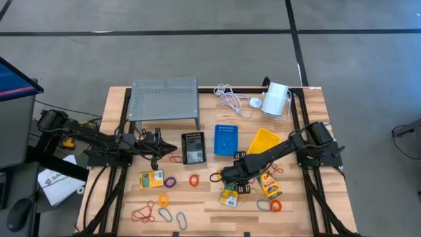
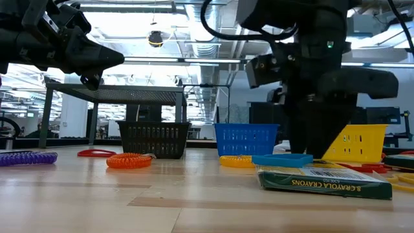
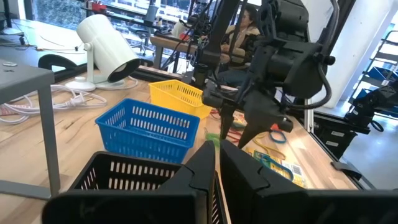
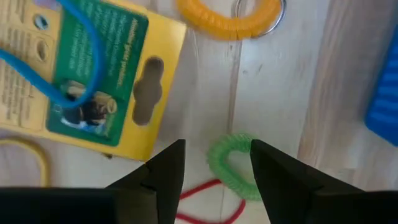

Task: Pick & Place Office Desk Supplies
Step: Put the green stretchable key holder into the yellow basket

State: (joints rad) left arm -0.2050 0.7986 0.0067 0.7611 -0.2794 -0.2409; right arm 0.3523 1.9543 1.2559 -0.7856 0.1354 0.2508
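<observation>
My right gripper (image 1: 230, 179) (image 4: 214, 155) is open and points down. Its fingers stand on either side of a green coiled loop (image 4: 233, 165) lying on the table; no touch shows. Beside it lies a yellow crayon packet (image 4: 81, 81) (image 2: 323, 181) with a blue loop (image 4: 74, 62) on it, and a yellow coiled loop (image 4: 230, 18). My left gripper (image 1: 168, 146) (image 3: 216, 158) is shut and hovers at the near-left rim of the black bin (image 1: 193, 147) (image 3: 124, 174). The blue bin (image 1: 227, 139) and yellow bin (image 1: 264, 141) stand to its right.
A grey perforated metal stand (image 1: 164, 99), a coiled white cable (image 1: 230, 99) and a white cylinder device (image 1: 276, 99) sit at the far side. More packets (image 1: 150, 179) (image 1: 270, 186) and loops (image 1: 170, 181) (image 1: 193, 179) (image 1: 143, 212) (image 1: 276, 206) lie near the front edge. A person (image 3: 239, 34) sits beyond the table.
</observation>
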